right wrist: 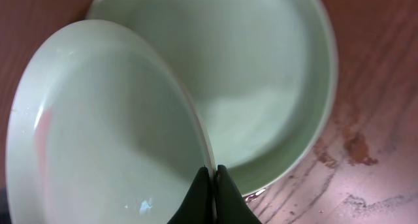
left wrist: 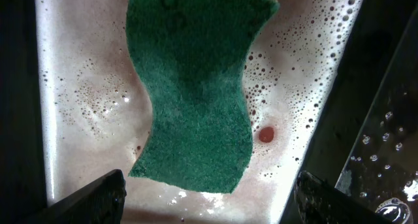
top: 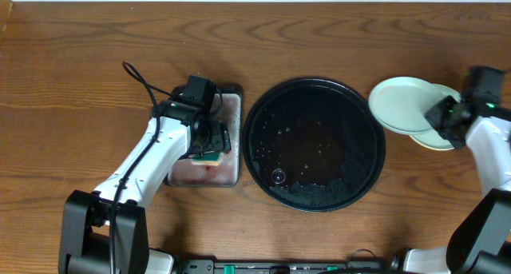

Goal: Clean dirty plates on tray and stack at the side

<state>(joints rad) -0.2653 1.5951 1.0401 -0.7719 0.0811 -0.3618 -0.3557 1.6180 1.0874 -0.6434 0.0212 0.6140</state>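
The table (top: 80, 50) fills the overhead view. At its centre sits the black tray (top: 259, 158), wet with droplets and a patch of suds at its lower rim, and no plate is on it. To its left is the silver tray (top: 233, 158).

Both plates that can be seen are at the right edge. The held plate (top: 399, 102) is mint and pinched by its rim in the right pincer (top: 447, 114), whose jaws are clamped tight on that edge. It overlaps the lower plate (top: 437, 138), which lies on the wood. The held plate sits up and to the left of the lower one, toward the black tray, so stacking probably calls for a shift down and right before release. The right arm is the one placed for it, and the left arm is well away.

The right wrist view shows what the overhead hides: the held plate (right wrist: 111, 132) is tilted, and its gripped rim crosses above the bowl of the lower plate (right wrist: 268, 74) without clearly touching it.

The left wrist view shows the left pincer (left wrist: 212, 204) with jaws wide apart over a green sponge (left wrist: 192, 93). The sponge lies loose in pinkish foam, its long axis running top to bottom of the frame.
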